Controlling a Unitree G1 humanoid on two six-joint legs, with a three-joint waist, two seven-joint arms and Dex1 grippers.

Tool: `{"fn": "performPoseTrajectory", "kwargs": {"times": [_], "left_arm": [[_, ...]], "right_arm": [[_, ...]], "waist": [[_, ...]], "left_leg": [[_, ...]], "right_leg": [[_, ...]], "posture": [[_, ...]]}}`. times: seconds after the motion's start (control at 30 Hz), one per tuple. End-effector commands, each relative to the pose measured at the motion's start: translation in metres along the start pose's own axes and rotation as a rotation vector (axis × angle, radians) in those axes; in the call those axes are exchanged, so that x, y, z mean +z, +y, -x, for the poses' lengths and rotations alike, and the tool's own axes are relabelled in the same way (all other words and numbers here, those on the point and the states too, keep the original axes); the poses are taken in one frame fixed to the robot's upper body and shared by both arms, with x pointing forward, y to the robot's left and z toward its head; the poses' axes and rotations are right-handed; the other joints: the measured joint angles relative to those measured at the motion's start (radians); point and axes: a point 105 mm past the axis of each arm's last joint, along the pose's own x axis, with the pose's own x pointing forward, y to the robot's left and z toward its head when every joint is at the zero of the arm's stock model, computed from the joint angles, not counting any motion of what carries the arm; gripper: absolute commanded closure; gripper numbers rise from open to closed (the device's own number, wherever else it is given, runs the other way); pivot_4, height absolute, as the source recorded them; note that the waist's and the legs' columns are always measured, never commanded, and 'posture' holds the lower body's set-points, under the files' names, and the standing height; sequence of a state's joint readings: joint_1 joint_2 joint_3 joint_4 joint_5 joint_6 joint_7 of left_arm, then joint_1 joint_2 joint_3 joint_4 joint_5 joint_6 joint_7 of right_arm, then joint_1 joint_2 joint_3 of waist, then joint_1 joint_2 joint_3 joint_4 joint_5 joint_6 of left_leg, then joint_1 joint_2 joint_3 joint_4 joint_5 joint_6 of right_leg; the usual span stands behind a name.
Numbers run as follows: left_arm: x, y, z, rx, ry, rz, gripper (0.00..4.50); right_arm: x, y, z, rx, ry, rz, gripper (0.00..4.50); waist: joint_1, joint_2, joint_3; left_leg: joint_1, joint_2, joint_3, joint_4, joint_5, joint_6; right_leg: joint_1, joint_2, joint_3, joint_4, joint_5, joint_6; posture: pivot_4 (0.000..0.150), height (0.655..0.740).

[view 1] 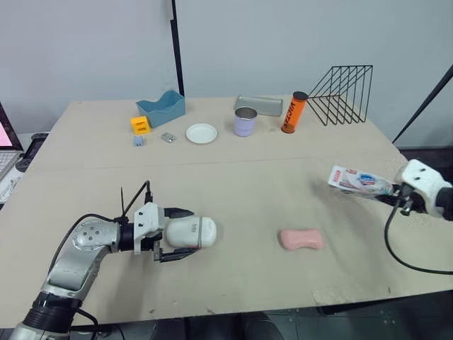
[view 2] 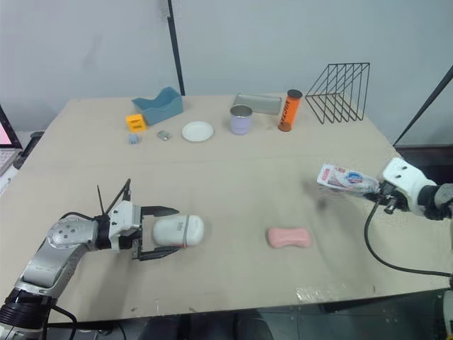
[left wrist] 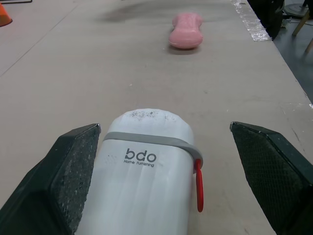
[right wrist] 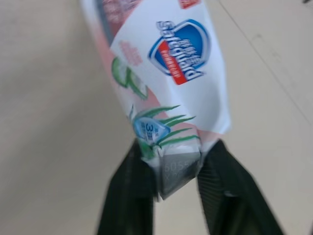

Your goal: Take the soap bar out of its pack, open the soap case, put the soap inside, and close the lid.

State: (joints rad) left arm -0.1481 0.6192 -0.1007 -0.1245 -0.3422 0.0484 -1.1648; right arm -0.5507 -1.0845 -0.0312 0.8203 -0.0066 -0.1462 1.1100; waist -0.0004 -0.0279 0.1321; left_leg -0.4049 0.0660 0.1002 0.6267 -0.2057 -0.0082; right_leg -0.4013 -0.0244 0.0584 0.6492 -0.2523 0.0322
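Left gripper (view 1: 185,234) is open, jaws flanking the white soap case (left wrist: 142,181) lying near left. Close squarely on its body, clear of the grey band (left wrist: 146,140). Pink soap bar (view 1: 301,239) lies near centre-right. Right gripper (right wrist: 178,171) pinches the soap pack (view 1: 357,180) at the right edge.

Plain pale grey wall (view 1: 297,42) behind, wide beige table (view 1: 233,188) with matte top, thin black pole (view 1: 177,53) upright before the wall, black rod (view 1: 425,102) slanting at the right, laptop (view 1: 4,136) edge at far left.
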Motion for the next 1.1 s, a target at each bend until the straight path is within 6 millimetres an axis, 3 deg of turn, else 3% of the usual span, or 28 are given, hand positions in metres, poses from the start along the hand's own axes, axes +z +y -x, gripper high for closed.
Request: {"fn": "performPoseTrajectory", "kwargs": {"times": [0.03, 0.07, 0.13, 0.17, 0.37, 0.57, 0.7, 0.83, 1.03, 1.1], "left_arm": [[0.005, 0.003, 0.002, 0.009, -0.005, -0.032, 0.00], [0.005, 0.003, 0.002, 0.010, -0.005, -0.032, 0.00], [0.005, 0.002, 0.002, 0.011, -0.005, -0.031, 0.00], [0.005, 0.002, 0.002, 0.012, -0.004, -0.030, 0.00], [0.004, 0.002, 0.002, 0.018, 0.000, -0.032, 0.00], [0.003, 0.005, 0.004, 0.040, -0.003, -0.021, 0.00], [-0.001, 0.007, 0.009, 0.049, 0.006, -0.005, 0.00], [-0.003, 0.011, 0.018, 0.067, 0.030, 0.013, 0.00], [-0.005, 0.014, 0.031, 0.107, 0.048, 0.029, 0.00], [-0.006, 0.013, 0.033, 0.109, 0.055, 0.034, 0.00]], "right_arm": [[0.009, -0.011, 0.007, -0.045, -0.005, 0.027, 1.52], [0.009, -0.013, 0.006, -0.055, -0.004, 0.018, 1.24], [0.011, -0.015, 0.005, -0.066, -0.012, -0.001, 0.22], [0.012, -0.015, 0.005, -0.066, -0.016, -0.002, 0.05], [0.024, -0.016, 0.016, -0.043, -0.075, 0.012, 0.05], [0.073, -0.018, 0.032, -0.011, -0.294, 0.019, 0.05], [0.111, 0.005, 0.038, 0.099, -0.442, 0.046, 0.05], [0.134, 0.060, 0.030, 0.305, -0.485, 0.145, 0.05], [0.163, 0.125, 0.019, 0.497, -0.591, 0.174, 0.05], [0.170, 0.138, 0.018, 0.544, -0.632, 0.155, 0.05]], "waist": [[0.000, 0.000, 0.000], [0.000, 0.000, 0.000], [-0.002, 0.000, 0.000], [-0.003, 0.000, 0.000], [-0.003, 0.000, 0.000], [-0.004, 0.001, 0.000], [-0.005, 0.000, 0.000], [0.001, 0.000, 0.000], [0.003, 0.000, 0.000], [0.003, 0.000, 0.000]], "left_leg": [[0.000, 0.000, 0.000, 0.000, 0.000, 0.000], [0.000, 0.000, 0.000, 0.000, 0.000, 0.000], [0.000, 0.000, 0.001, 0.001, 0.000, 0.000], [0.000, 0.000, 0.001, 0.001, 0.000, 0.000], [0.000, 0.000, 0.001, 0.001, 0.000, 0.000], [0.000, 0.000, 0.000, 0.001, 0.000, 0.000], [0.000, 0.000, 0.000, 0.000, 0.000, 0.000], [0.000, 0.001, -0.001, 0.000, 0.000, 0.000], [-0.001, 0.001, -0.001, 0.001, 0.000, 0.000], [-0.001, 0.001, -0.001, 0.001, 0.000, 0.000]], "right_leg": [[0.000, 0.000, 0.000, 0.000, 0.000, 0.000], [0.000, 0.000, 0.000, 0.000, -0.001, -0.001], [0.000, 0.000, 0.001, 0.000, -0.001, -0.003], [0.000, 0.000, 0.001, 0.000, -0.001, -0.003], [0.000, 0.000, 0.001, 0.000, -0.001, -0.003], [0.000, 0.000, 0.001, 0.000, 0.000, -0.001], [0.000, 0.000, 0.001, 0.000, 0.001, 0.001], [0.000, 0.000, -0.001, 0.000, 0.000, 0.001], [-0.001, 0.000, -0.001, 0.000, 0.000, 0.001], [-0.001, 0.000, -0.001, 0.000, -0.001, -0.001]], "posture": [[0.150, 0.7393], [0.150, 0.7393], [0.150, 0.7393], [0.150, 0.7393], [0.150, 0.7393], [0.150, 0.7393], [0.150, 0.7393], [0.150, 0.7393], [0.150, 0.7393], [0.150, 0.7393]]}}
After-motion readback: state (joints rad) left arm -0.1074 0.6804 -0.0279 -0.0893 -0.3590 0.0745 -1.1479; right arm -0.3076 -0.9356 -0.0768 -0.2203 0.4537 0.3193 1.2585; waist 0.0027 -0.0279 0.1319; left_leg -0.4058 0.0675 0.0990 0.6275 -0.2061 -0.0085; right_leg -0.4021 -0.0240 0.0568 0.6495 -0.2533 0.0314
